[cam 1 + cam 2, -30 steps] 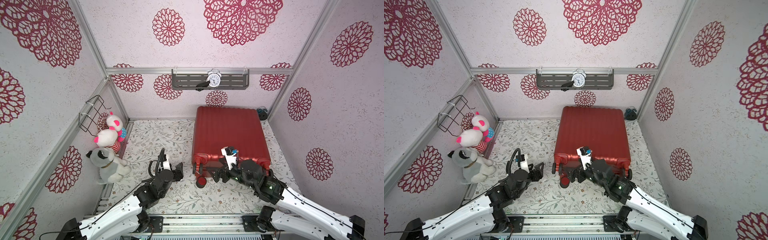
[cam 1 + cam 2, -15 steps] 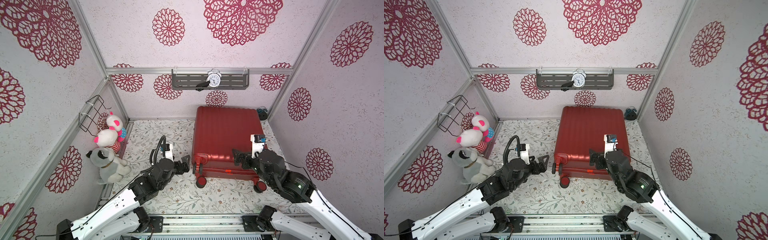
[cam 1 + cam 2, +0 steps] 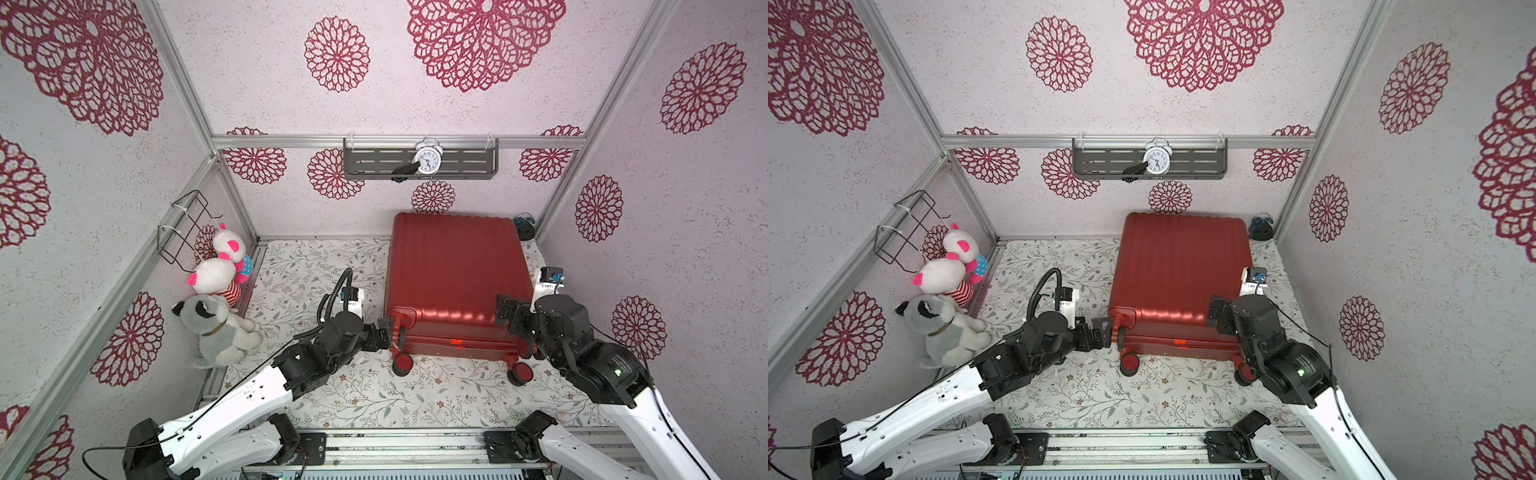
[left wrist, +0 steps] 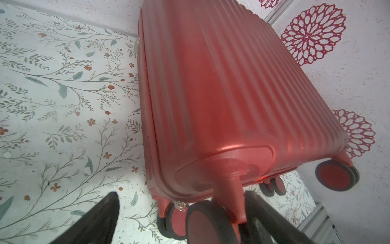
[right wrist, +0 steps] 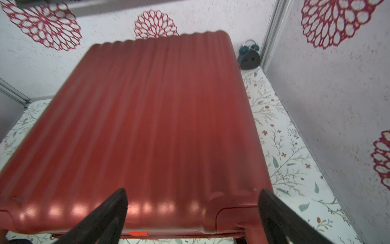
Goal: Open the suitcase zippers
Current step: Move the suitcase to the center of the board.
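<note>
- left gripper (image 3: pixel 383 332): fingers spread wide and pinching nothing. it sits at the near left corner of the case. in the left wrist view the upper wheel (image 4: pixel 207 221) and its strut stand between the two fingers, close to one of them.
- the suitcase (image 3: pixel 457 270): lies flat on the floral floor mat (image 3: pixel 332 266), ribbed face up, with its far end near the back wall and its wheels pointing at the robot. the shell looks stiff, glossy and slippery, so the ribbed face probably offers no pinch. it is likely bulky enough to slide rather than lift, so one arm should brace it while the other pulls.
- the zippers (image 4: pixel 147 88): a thin dark track along the middle seam, closed along the left side but parted along the near end (image 5: pixel 190 234). a small silvery pull (image 4: pixel 179 206) hangs at the near left corner by the lower wheel. that tab is the place to take hold. it is small, thin and loose-hanging, so it calls for a fine fingertip pinch and a draw along the seam.
- right gripper (image 3: pixel 509 313): fingers spread wide and empty, hovering over the near right corner of the shell. whether it touches the shell cannot be told.
</note>
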You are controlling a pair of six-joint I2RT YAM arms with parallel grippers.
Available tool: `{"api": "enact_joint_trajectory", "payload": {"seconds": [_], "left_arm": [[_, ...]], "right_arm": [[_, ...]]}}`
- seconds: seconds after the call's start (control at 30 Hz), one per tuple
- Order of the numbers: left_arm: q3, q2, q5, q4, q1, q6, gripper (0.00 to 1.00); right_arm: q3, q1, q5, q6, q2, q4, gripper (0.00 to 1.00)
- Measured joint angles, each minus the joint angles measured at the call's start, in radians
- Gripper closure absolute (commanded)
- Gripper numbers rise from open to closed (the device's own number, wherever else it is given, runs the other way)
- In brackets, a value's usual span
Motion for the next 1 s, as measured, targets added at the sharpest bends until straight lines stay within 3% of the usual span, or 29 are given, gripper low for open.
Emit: {"api": "enact_joint_trajectory", "payload": {"seconds": [0.3,0.57,0.7,1.0], "left_arm": [[0.0,-0.009,0.023,-0.014,-0.063,-0.006,0.08],[0.029,0.092,0.022,-0.017,-0.1,-0.004,0.12],[0.036,0.133,0.029,-0.016,-0.079,0.003,0.14],[0.057,0.197,0.139,0.039,0.062,0.029,0.16]], "right_arm": [[-0.071,-0.202,-0.201,-0.051,0.003,-0.026,0.03],[-0.139,-0.329,-0.32,-0.094,0.06,0.035,0.07],[-0.14,-0.343,-0.334,-0.095,0.096,0.067,0.08],[-0.123,-0.349,-0.359,-0.097,0.192,0.147,0.06]]}}
